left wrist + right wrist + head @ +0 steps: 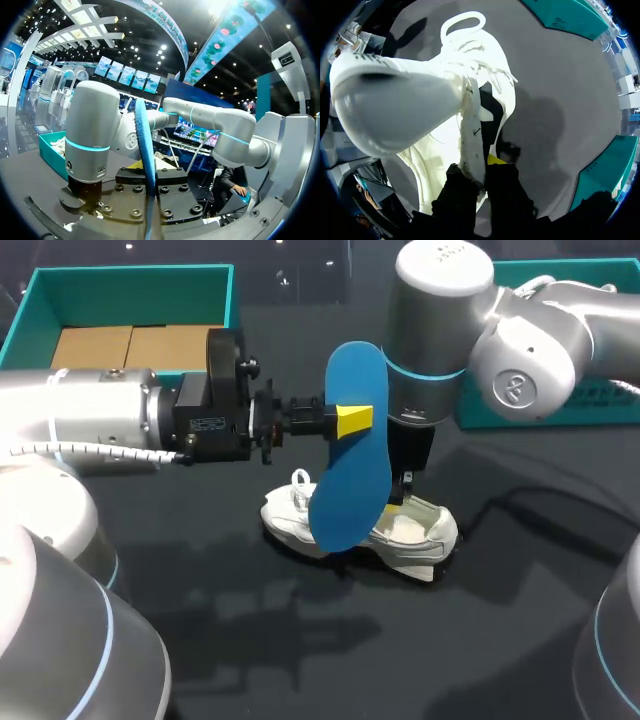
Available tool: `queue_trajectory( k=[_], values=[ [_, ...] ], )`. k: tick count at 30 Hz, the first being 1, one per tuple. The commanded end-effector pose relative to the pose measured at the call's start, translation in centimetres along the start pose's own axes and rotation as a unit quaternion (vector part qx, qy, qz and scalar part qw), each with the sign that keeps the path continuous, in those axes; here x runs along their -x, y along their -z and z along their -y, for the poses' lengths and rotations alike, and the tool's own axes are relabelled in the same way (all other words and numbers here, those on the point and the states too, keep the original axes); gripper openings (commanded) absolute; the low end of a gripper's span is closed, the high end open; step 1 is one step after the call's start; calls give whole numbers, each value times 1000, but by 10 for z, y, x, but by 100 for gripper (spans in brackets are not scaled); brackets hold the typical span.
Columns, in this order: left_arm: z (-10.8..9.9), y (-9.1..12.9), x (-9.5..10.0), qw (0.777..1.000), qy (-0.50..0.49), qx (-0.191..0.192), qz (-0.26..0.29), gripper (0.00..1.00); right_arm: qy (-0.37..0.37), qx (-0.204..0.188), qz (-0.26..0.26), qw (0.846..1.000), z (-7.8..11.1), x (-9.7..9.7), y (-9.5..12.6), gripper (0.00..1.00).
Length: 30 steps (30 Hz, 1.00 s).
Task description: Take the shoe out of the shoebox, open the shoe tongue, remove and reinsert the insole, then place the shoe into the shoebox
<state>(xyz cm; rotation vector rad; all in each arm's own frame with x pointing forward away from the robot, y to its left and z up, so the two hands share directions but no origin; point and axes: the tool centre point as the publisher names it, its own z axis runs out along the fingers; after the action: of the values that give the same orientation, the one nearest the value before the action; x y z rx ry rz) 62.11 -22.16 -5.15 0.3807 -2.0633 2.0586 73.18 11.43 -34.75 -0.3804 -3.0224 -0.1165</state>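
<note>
I have the dark bench point(500, 640) under everything. The teal shoebox point(130, 278) sits at its far left corner with brown card showing inside, well apart from the work. A second teal box part point(560, 410) lies at the far right behind my right arm point(520, 350). That arm drops onto the shoe from the far right, and my left arm point(90, 420) reaches in level from the left.

The white shoe point(420, 535) lies on the bench near the middle, out of the box. My right claw point(485, 172) is narrowed onto the rim of its opening. Its wrist view shows a strip of white padded wall running up between the two black fingers, so the shoe is pinned.

The blue insole point(350, 380) is out of the shoe and held upright in the air. Its lower end hangs over the laced part; I cannot tell whether it touches. My left claw point(352, 422) is closed on its two flat faces, somewhat above mid-length, and the left wrist view shows it edge-on between the fingers.

I judge the insole to be light, thin and floppy. A grip on the flat faces near the middle keeps it from drooping, but it may buckle if I push it in from too far back. The shoe looks light and soft and would probably slide on the bench unless it is held at the rim.
</note>
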Motion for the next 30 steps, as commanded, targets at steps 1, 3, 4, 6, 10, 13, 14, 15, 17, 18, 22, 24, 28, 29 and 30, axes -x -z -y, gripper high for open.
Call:
queue_trajectory(
  k=[1, 3, 4, 6, 10, 13, 14, 15, 17, 18, 22, 24, 28, 29, 30],
  values=[
    [-1, -2, 0, 1000, 0, -1, 0, 0, -72, 26, 6, 997, 9, -10, 19, 0],
    [-1, -2, 0, 1000, 0, -1, 0, 0, -120, 42, 11, 992, 4, -18, 26, 0],
    [-1, -2, 0, 1000, 0, -1, 0, 0, -125, 64, 10, 990, 1, -23, 30, 0],
    [-1, -2, 0, 1000, 0, -1, 0, 0, -125, 64, 10, 990, 1, -23, 30, 0],
    [-1, -2, 0, 1000, 0, -1, 0, 0, -125, 64, 10, 990, 1, -23, 30, 0],
    [-1, -2, 0, 1000, 0, -1, 0, 0, -125, 64, 10, 990, 1, -23, 30, 0],
    [-1, -2, 0, 1000, 0, -1, 0, 0, -125, 64, 10, 990, 1, -23, 30, 0],
    [-1, -2, 0, 1000, 0, -1, 0, 0, -125, 64, 10, 990, 1, -23, 30, 0],
    [-1, -2, 0, 1000, 0, -1, 0, 0, -125, 64, 10, 990, 1, -23, 30, 0],
    [-1, -2, 0, 1000, 0, -1, 0, 0, -125, 64, 10, 990, 1, -23, 30, 0],
    [-1, -2, 0, 1000, 0, -1, 0, 0, -305, 45, -9, 951, -2, -26, 28, 0],
    [-1, -2, 0, 1000, 0, -1, 0, 0, -361, 48, -12, 931, -1, -28, 27, 0],
    [-1, -2, 0, 1000, 0, -1, 0, 0, -463, 45, 3, 885, 1, -39, 30, 0],
    [-1, -2, 0, 1000, 0, -1, 0, 0, -473, 44, 6, 880, 1, -41, 31, 0],
    [-1, -2, 0, 1000, 0, -1, 0, 0, -486, 46, 12, 873, 1, -43, 31, 0]
  ],
)
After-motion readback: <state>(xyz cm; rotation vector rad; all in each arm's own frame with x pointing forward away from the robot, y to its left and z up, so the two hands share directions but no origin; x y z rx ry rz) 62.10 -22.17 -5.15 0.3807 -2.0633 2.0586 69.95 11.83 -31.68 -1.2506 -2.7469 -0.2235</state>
